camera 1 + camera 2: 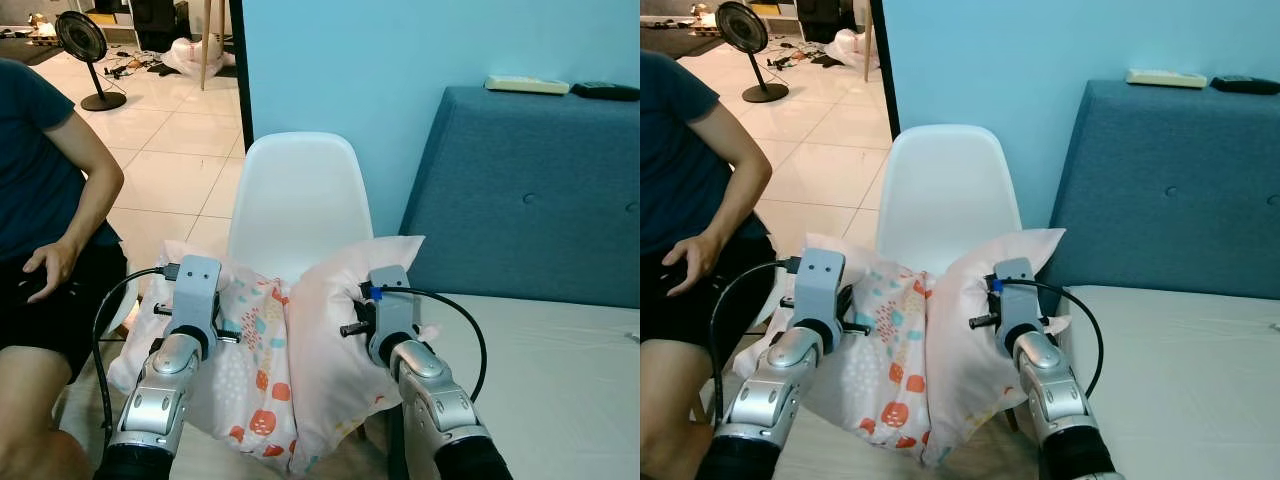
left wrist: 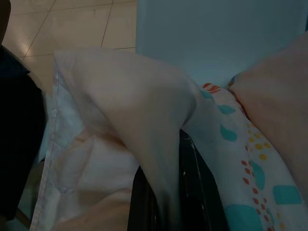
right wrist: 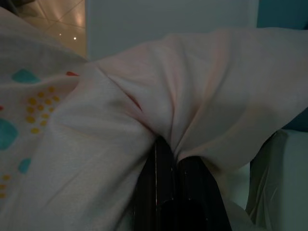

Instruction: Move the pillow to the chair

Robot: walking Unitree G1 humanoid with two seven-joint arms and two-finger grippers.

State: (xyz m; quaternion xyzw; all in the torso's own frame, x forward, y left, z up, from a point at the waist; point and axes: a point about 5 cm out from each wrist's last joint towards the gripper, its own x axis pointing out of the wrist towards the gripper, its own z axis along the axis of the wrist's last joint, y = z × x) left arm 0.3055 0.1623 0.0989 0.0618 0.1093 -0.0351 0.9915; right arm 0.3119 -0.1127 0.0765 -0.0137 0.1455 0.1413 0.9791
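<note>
A pink pillow (image 1: 300,350) with coloured spots and shapes hangs folded between my two arms, just in front of the white chair (image 1: 300,195). My left gripper (image 2: 166,192) is shut on the pillow's left edge, the fabric bunched over its black fingers (image 2: 144,202). On the right edge, my right gripper (image 3: 175,166) is shut too, its fingers (image 3: 163,192) pinching a gathered fold. The chair's backrest faces me; its seat is hidden behind the pillow.
A person (image 1: 45,230) in a dark shirt sits close on the left, one hand on a knee. A blue headboard (image 1: 530,190) and white mattress (image 1: 560,380) are on the right. Blue wall behind the chair; a standing fan (image 1: 85,50) far back left.
</note>
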